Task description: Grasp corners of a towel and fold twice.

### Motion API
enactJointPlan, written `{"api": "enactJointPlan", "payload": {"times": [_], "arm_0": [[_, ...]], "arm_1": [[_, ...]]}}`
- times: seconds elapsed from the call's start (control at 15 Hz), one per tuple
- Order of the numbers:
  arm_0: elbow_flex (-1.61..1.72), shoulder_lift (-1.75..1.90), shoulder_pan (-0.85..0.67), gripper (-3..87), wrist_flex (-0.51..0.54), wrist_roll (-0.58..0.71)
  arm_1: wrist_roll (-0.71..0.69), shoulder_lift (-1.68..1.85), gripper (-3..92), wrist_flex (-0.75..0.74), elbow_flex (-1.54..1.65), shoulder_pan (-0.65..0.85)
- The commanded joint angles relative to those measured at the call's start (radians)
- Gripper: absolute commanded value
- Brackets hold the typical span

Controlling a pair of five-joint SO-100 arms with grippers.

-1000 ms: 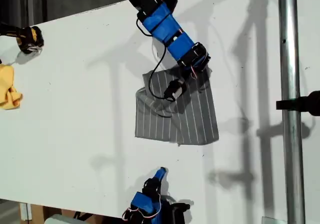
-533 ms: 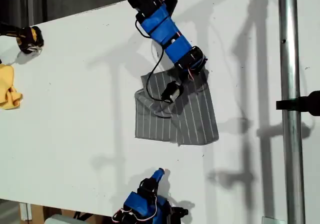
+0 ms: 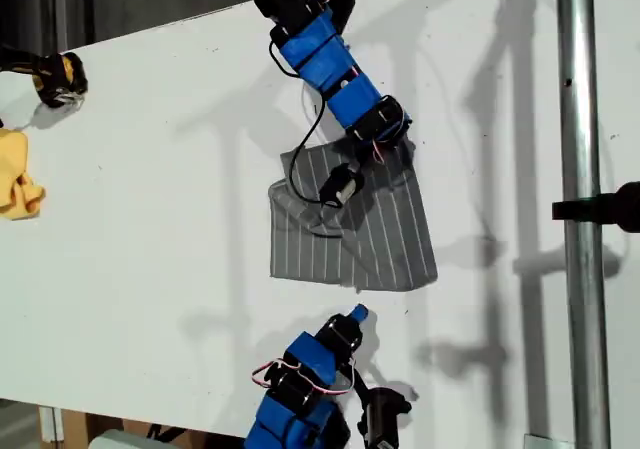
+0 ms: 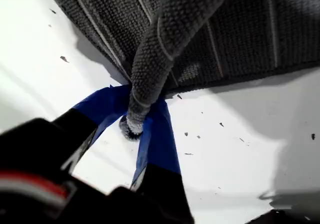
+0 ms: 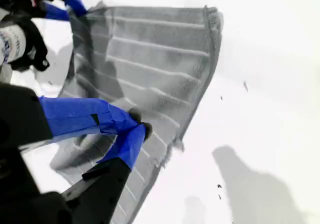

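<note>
The grey pinstriped towel [image 3: 385, 244] lies partly folded in the middle of the white table. My first gripper [image 4: 134, 121] is shut on a rolled-up corner of the towel [image 4: 165, 39] and holds it slightly above the table. In the exterior view this arm reaches down from the top, with my first gripper [image 3: 338, 191] over the towel's upper left part. My second gripper [image 5: 138, 125] is shut with nothing between its blue fingertips. It hovers just short of the towel's [image 5: 150, 69] near edge. In the exterior view my second gripper [image 3: 357, 314] sits just below the towel's bottom edge.
A small yellow cloth [image 3: 15, 184] lies at the exterior view's left edge, with a yellow-and-black object [image 3: 60, 77] above it. A metal pole [image 3: 580, 219] with a black clamp [image 3: 605, 207] runs down the exterior view's right side. My first gripper [image 5: 70, 7] also shows beyond the towel.
My second arm has come up from the table's bottom edge toward the towel's bottom edge. My first gripper has shifted slightly up and left with the towel corner in it.
</note>
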Motion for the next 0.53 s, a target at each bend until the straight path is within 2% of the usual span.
{"api": "enactJointPlan", "payload": {"times": [0.0,0.27,0.33,0.47], "arm_0": [[-0.227,-0.164,0.051,-1.7,-0.002,0.06],[-0.581,-0.454,0.091,0.7,0.112,0.114],[-0.611,-0.474,0.094,7.5,0.121,0.112],[-0.614,-0.474,0.1,26.5,0.12,0.107]], "arm_1": [[-0.018,0.057,-0.1,0.012,-0.038,0.023],[-0.02,0.061,-0.1,0.023,-0.044,0.021],[-0.02,0.061,-0.1,0.025,-0.046,0.02],[-0.02,0.061,-0.1,0.025,-0.046,0.02]]}}
